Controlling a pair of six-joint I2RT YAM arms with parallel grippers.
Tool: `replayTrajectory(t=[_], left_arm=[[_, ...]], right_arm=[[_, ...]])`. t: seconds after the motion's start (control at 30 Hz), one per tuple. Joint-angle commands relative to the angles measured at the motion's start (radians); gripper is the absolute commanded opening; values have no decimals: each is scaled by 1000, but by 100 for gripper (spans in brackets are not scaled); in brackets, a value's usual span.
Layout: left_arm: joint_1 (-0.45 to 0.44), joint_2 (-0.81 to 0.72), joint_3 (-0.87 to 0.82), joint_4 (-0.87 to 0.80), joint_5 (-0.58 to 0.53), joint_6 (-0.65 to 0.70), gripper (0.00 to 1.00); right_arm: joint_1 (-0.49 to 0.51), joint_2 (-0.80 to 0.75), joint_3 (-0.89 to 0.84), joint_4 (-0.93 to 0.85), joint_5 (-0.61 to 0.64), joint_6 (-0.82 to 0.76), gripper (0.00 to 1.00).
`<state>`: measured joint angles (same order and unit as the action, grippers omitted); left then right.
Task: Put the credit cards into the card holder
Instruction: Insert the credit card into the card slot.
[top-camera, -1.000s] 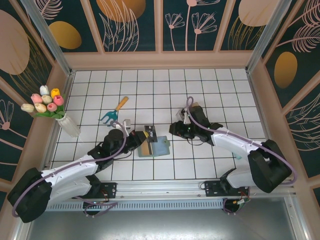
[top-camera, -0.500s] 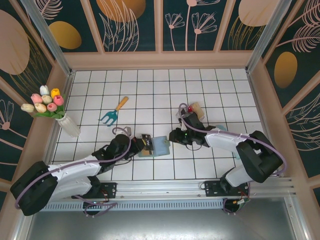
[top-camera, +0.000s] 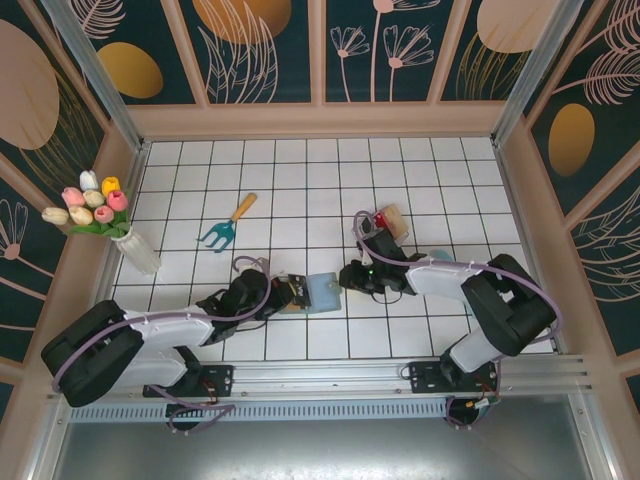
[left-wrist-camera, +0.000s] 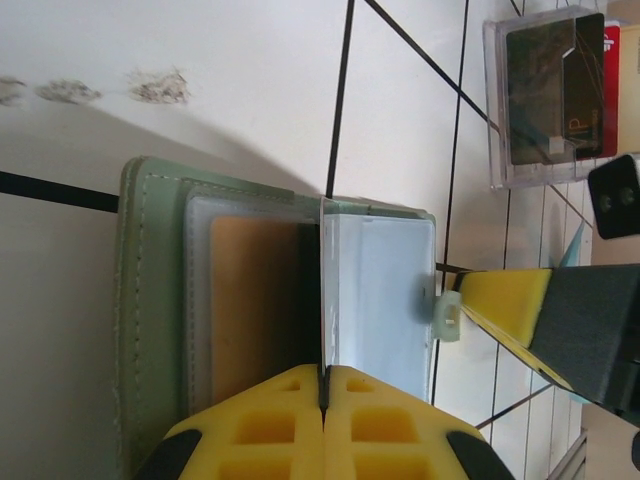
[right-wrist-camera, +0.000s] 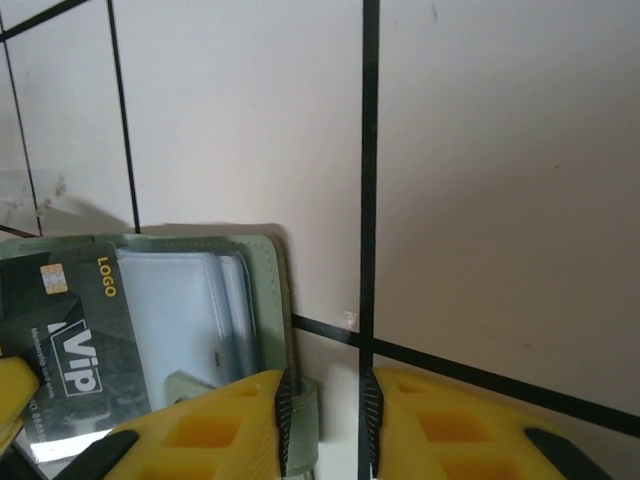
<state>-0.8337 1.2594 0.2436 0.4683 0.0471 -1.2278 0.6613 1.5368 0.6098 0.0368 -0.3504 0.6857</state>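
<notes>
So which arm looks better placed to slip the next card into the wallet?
Left. The left tool is shut on a dark card, held on edge just above the open wallet. The right tool sits at the wallet's edge by the snap tab, jaws apart, carrying nothing.

The left arm (top-camera: 170, 325) and the right arm (top-camera: 455, 277) reach low toward the table's middle, wrists facing each other. The left gripper (left-wrist-camera: 325, 388) is pinched tight on a dark card. The right gripper (right-wrist-camera: 325, 415) has a narrow gap between its fingers.
</notes>
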Motion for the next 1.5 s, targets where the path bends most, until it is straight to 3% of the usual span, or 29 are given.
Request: replayTrajectory(t=[0.0, 0.93, 1.47], left_arm=[[-10, 25, -12, 54, 30, -8, 0], [-37, 169, 76, 71, 103, -87, 1], [-71, 309, 211, 46, 163, -31, 9]], right_arm=[[14, 26, -15, 30, -21, -7, 27], [22, 43, -13, 15, -18, -4, 22], [23, 48, -18, 30, -29, 11, 22]])
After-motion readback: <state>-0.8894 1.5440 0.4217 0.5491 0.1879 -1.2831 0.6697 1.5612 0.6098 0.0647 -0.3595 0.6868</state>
